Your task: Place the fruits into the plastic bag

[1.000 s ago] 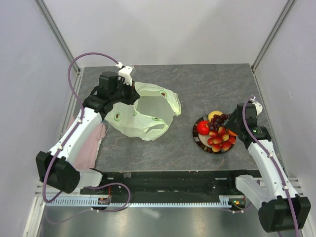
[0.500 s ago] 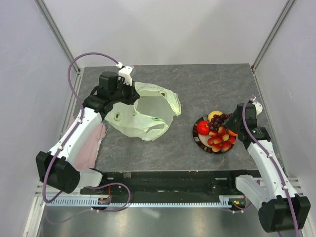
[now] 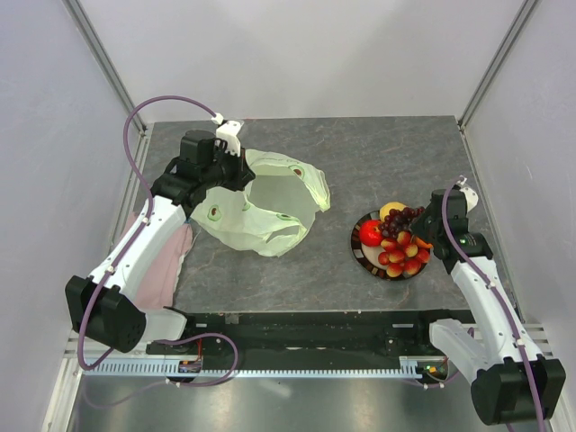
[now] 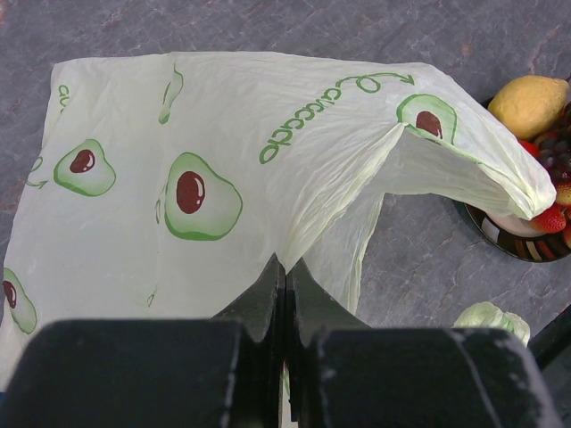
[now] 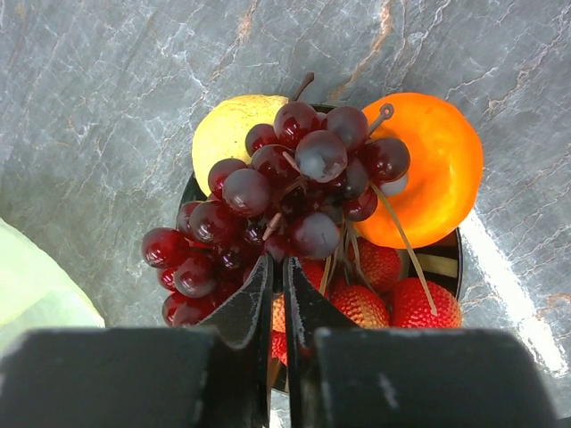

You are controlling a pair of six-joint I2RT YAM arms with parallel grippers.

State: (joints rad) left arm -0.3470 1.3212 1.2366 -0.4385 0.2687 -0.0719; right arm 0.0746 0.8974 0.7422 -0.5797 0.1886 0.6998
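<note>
The pale green plastic bag [image 3: 270, 205] [image 4: 223, 178], printed with avocados, lies at centre left with its mouth held up. My left gripper [image 3: 236, 169] [image 4: 285, 264] is shut on its rim. The fruits sit on a dark-rimmed plate [image 3: 359, 252] [image 5: 446, 265] at the right: a dark purple grape bunch [image 3: 402, 217] [image 5: 285, 187], an orange [image 5: 428, 169], a yellow lemon [image 3: 391, 210] [image 5: 223, 134], a red apple [image 3: 370, 233] and several small red fruits [image 3: 402, 257] [image 5: 393, 301]. My right gripper [image 3: 421, 225] [image 5: 277, 264] has its jaws almost together, pinched on the near underside of the grape bunch.
A pink cloth [image 3: 162, 270] lies at the table's left edge under the left arm. Grey marbled tabletop [image 3: 387, 162] stretches between the bag and the plate. White walls enclose the table on three sides.
My right gripper's jaws have closed in on the grape bunch over the plate. The left arm and the bag have not moved.
</note>
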